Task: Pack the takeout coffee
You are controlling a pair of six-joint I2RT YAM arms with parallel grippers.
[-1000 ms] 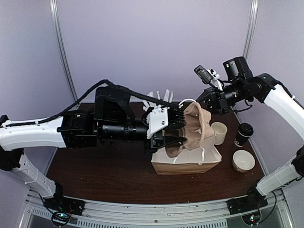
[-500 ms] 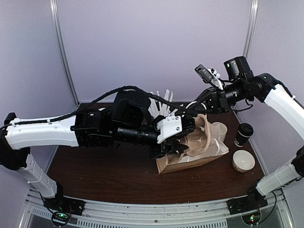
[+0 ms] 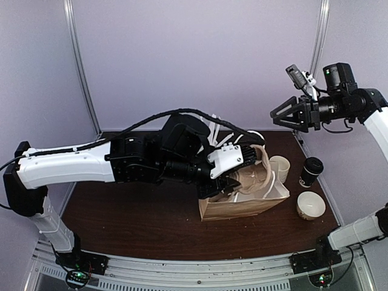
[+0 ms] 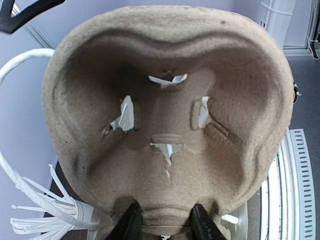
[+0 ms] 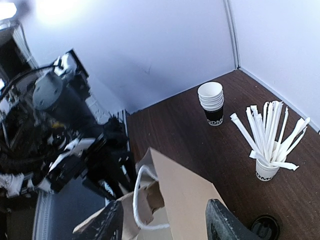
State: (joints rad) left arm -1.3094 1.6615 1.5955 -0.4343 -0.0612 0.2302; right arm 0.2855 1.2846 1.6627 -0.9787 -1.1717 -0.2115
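The takeout coffee (image 3: pixel 311 171), a dark cup with a black lid, stands on the table right of the brown paper bag (image 3: pixel 242 206). My left gripper (image 3: pixel 236 170) reaches into the bag's mouth, shut on the edge tab of a moulded pulp cup carrier (image 3: pixel 250 179). In the left wrist view the carrier (image 4: pixel 165 115) fills the frame and the left gripper (image 4: pixel 162 219) pinches its lower rim. My right gripper (image 3: pixel 282 115) hangs open, high at the right, apart from the bag. In the right wrist view the right gripper (image 5: pixel 165 222) is empty above the bag (image 5: pixel 195 200).
A white-rimmed cup (image 3: pixel 280 168) stands right beside the bag, and a wide pale cup (image 3: pixel 311 205) sits near the table's front right. A stack of lidless cups (image 5: pixel 212 102) and a cup of white sticks (image 5: pixel 267 150) stand on the dark table. The bag's white handle (image 5: pixel 137 200) loops up.
My right gripper has opened, left the bag's top and pulled up and away to the right. My left arm has pushed the carrier further down into the bag.
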